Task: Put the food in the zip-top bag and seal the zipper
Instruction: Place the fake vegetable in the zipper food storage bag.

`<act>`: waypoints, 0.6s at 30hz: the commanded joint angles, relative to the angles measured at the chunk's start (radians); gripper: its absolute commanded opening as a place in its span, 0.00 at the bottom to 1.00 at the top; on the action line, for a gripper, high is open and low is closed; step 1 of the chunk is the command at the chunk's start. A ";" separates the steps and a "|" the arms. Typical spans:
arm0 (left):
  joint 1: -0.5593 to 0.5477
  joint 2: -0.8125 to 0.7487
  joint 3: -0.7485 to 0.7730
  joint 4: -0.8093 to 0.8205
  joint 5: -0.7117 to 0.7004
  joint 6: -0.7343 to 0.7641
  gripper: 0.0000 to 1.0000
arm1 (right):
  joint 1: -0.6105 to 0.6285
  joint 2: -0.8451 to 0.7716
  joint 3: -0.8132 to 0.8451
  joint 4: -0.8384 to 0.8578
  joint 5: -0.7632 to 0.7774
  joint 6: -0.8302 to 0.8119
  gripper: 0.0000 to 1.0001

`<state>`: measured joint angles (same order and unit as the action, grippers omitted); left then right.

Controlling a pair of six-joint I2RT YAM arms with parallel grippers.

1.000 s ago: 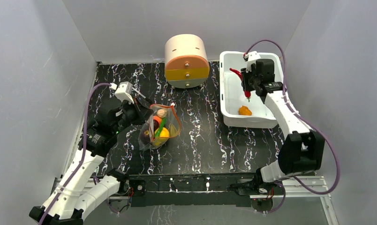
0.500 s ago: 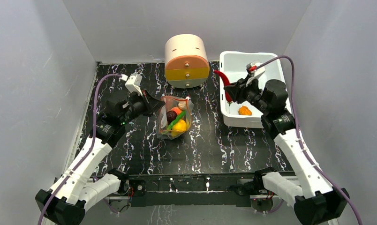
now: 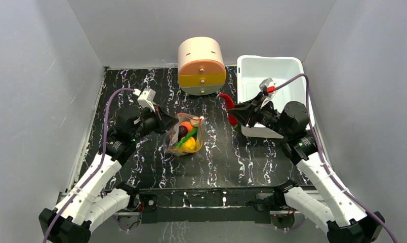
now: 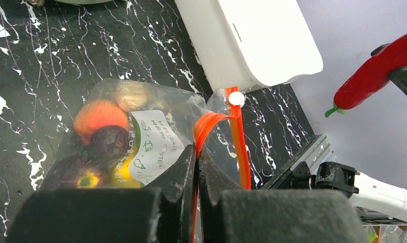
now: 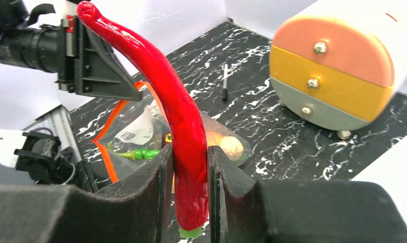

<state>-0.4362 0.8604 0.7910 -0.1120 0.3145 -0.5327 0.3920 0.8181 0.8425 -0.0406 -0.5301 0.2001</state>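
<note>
Left gripper (image 4: pixel 197 172) is pinched tight on the bag (image 4: pixel 140 136) at its zipper (image 4: pixel 240 139) edge. Right gripper (image 5: pixel 189 177), jaws part-open, clamps the chili (image 5: pixel 171 96), raised just right of the bag.

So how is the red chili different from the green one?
The red chili is pinched in the right gripper, up in the air outside the bag; the green chili lies inside the bag with other food. The red chili shows almost whole, long and curved; the green chili is partly hidden behind crinkly plastic. Their colours differ, red against green. Both are slim toy peppers.
</note>
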 commanded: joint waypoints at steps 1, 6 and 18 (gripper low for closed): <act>-0.004 -0.019 0.016 0.017 0.015 0.013 0.00 | 0.055 0.019 0.000 0.149 -0.028 0.046 0.17; -0.004 -0.024 0.019 0.001 0.003 0.021 0.00 | 0.161 0.065 -0.012 0.242 0.017 0.067 0.17; -0.004 0.003 0.052 -0.020 0.023 -0.009 0.00 | 0.464 0.212 -0.002 0.365 0.251 0.040 0.19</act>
<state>-0.4362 0.8692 0.8001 -0.1352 0.3180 -0.5335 0.7715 1.0027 0.8261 0.1894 -0.3985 0.2527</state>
